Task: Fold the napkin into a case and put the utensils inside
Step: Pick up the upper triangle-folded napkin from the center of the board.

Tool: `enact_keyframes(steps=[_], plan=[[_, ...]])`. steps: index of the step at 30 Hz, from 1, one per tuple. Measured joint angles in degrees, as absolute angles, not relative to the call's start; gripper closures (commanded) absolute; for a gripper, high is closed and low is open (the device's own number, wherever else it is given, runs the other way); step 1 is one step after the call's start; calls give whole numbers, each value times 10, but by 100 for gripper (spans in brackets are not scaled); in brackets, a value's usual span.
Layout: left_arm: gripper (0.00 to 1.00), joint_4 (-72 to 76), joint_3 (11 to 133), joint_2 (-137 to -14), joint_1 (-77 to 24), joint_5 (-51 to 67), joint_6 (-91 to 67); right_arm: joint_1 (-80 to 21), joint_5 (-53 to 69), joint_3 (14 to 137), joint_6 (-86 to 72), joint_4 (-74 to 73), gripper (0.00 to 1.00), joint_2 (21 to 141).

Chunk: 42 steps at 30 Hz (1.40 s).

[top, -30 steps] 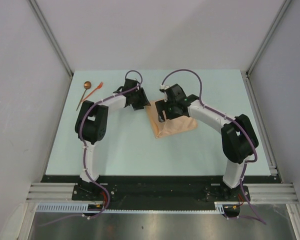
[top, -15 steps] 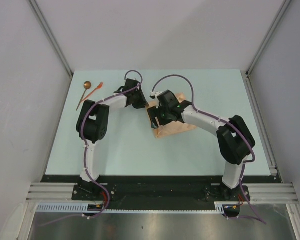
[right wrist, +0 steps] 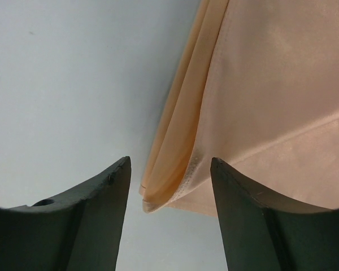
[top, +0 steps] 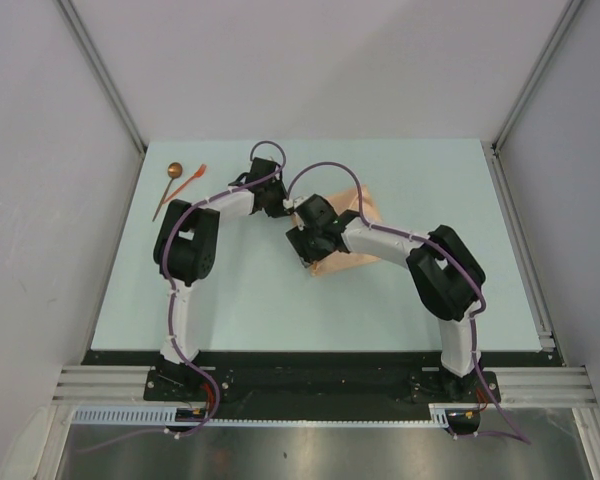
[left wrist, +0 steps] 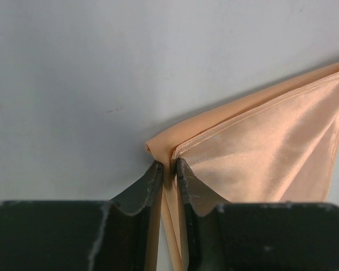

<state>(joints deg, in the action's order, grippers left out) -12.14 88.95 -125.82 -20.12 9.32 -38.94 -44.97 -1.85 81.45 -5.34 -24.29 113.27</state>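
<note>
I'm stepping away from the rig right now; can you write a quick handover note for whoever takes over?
Left gripper: shut on a corner of the napkin.
Right gripper: open, straddling another corner, not gripping.
The napkin lies folded in layers on the table, not yet a narrow case.
The spoon and fork lie at the far left, untouched.
To do: finish folding, put both inside.

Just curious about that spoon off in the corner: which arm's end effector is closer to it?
Left. The left end effector, pinching a napkin corner, sits right of the spoon; the right end effector straddles another napkin corner, even farther right.
</note>
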Motion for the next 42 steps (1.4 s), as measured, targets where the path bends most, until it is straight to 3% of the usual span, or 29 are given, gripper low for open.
enact_keyframes(steps=[8, 16, 19, 26, 28, 31, 34, 37, 42], plan=[[87, -122, 890, -1259, -200, 94, -389, -469, -43, 814, -50, -253, 46, 1133], [88, -125, 893, -1261, -198, 99, -390, -487, -57, 814, -51, -255, 49, 1140], [88, -125, 894, -1261, -198, 101, -389, -487, -66, 814, -49, -255, 56, 1150], [88, -126, 894, -1261, -198, 103, -390, -486, -83, 814, -44, -257, 62, 1162], [87, -127, 895, -1261, -197, 103, -389, -486, -85, 813, -43, -256, 71, 1162], [81, -129, 896, -1261, -197, 105, -389, -486, -90, 814, -41, -254, 82, 1165], [66, -130, 897, -1261, -197, 107, -389, -488, -100, 814, -40, -252, 98, 1166], [48, -126, 897, -1260, -197, 112, -392, -487, -106, 815, -42, -253, 100, 1166], [40, -128, 897, -1254, -197, 121, -390, -480, -94, 821, -43, -261, 100, 1166]])
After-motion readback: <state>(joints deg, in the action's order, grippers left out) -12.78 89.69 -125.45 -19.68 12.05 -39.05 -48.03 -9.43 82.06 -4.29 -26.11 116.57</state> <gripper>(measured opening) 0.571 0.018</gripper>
